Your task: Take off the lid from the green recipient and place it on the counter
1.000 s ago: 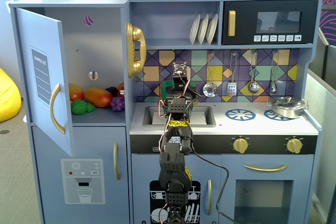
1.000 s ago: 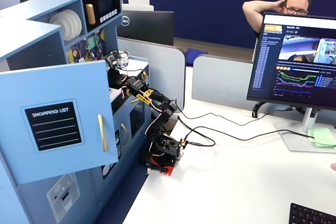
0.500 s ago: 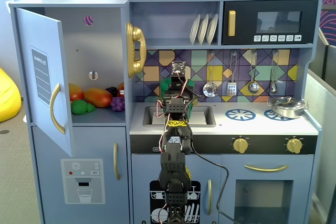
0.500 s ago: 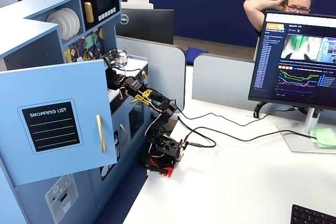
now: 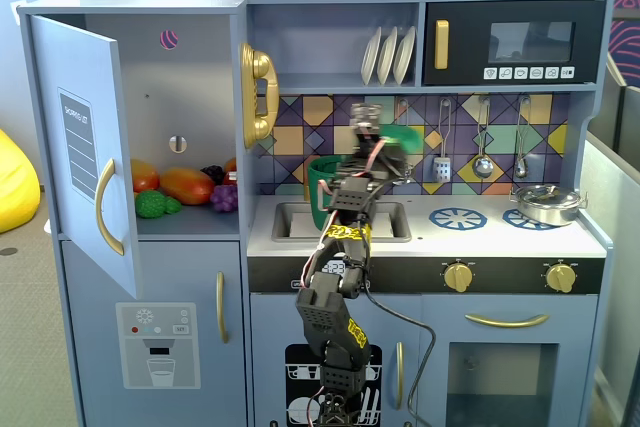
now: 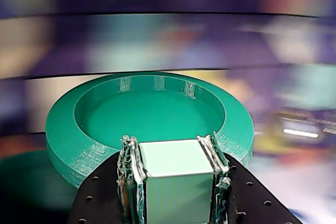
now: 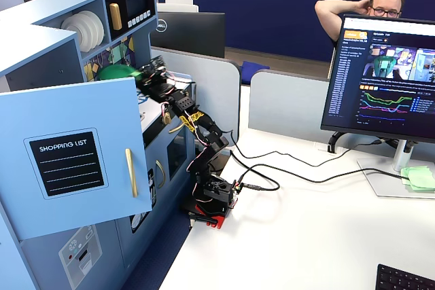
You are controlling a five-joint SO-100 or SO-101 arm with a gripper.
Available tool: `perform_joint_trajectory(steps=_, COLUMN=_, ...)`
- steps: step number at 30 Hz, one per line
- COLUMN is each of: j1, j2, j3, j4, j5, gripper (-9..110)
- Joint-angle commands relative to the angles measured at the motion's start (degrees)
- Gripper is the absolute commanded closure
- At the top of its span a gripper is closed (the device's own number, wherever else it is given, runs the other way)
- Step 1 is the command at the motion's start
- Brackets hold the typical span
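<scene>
1. We find the gripper (image 6: 173, 148) clamped tight on the square knob of the lid (image 6: 147, 116); in the wrist view its two fingers (image 6: 130, 157) press against opposite sides of that knob.
2. We note the lid (image 5: 398, 137) held in the air, tilted and blurred, in front of the tiled back wall and above the counter (image 5: 430, 237), clear of any surface.
3. In a fixed view the lid (image 7: 117, 71) shows as a green disc just above the open cupboard door (image 7: 75, 154).
4. We see the green pot (image 5: 325, 179) standing uncovered in the middle of the sink (image 5: 390, 219), left of the lid and partly hidden by the arm.
5. A silver pan (image 5: 545, 203) sits on the right burner, well apart from the pot.
</scene>
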Motion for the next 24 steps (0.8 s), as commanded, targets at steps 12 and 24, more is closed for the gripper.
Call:
perform_joint_trajectory(steps=12, j1=10.11, j2=-9.14, j3=12.48, j4=-21.80, j5=-4.31, gripper=101)
perform_joint_trajectory(steps=24, j1=11.51, j2=-21.27, j3=19.25, j4=-33.05, j5=-5.10, gripper=101)
